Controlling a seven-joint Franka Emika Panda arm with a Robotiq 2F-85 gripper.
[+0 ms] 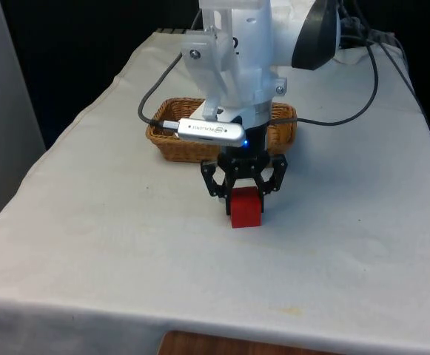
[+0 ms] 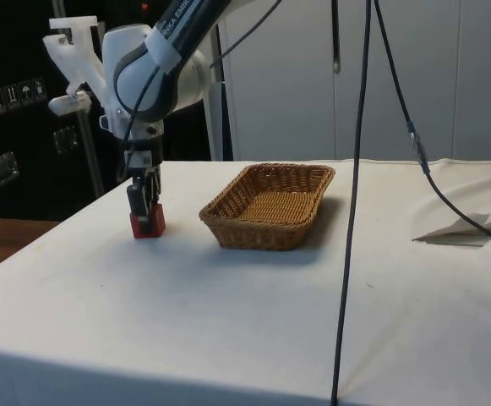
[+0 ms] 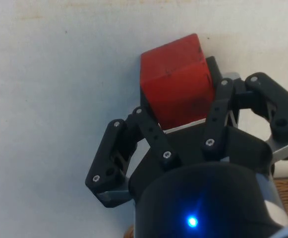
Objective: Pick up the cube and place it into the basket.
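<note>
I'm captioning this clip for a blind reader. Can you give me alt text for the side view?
A robot's black hand reaches down onto a red cube resting on a white tablecloth. An empty brown wicker basket sits beside the cube on the cloth.

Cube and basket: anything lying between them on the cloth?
Nothing. In the side view, bare white cloth separates the red cube, under the claw, from the basket.

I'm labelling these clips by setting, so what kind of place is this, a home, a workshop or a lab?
Most likely a robotics lab: a cloth-covered table set up as a test bench, loose cables hanging across it, and only two props, a red cube under the gripper and a wicker basket.
</note>
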